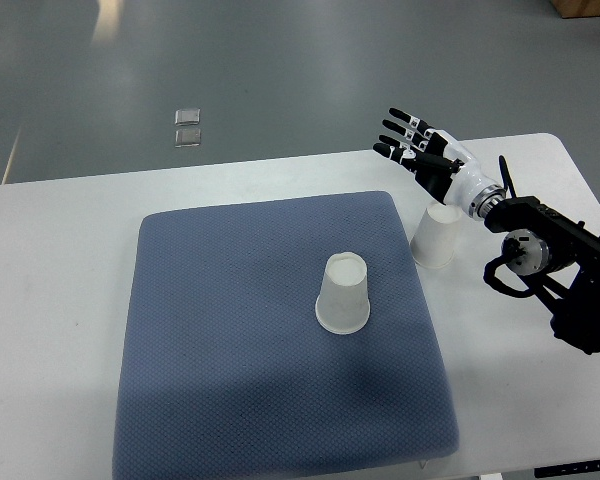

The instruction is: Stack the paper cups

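Fingers: fingers [405,135] spread wide, empty, pointing far-left above the counter.
Right hand [420,150]: hovers just beyond the right cup, likely lining up a grasp.
Right paper cup [436,238]: inverted on the white counter [60,300], beside the pad's right edge.
Centre paper cup [343,293]: inverted on the blue pad [230,350], probably the stacking base.

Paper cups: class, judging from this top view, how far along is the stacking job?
Nothing is stacked yet. One cup stands upside down on the blue mat; the other cup stands apart on the table, just off the mat's right edge. The right hand hovers open above that second cup, holding nothing. Grasping a cup and setting it over the other remain.
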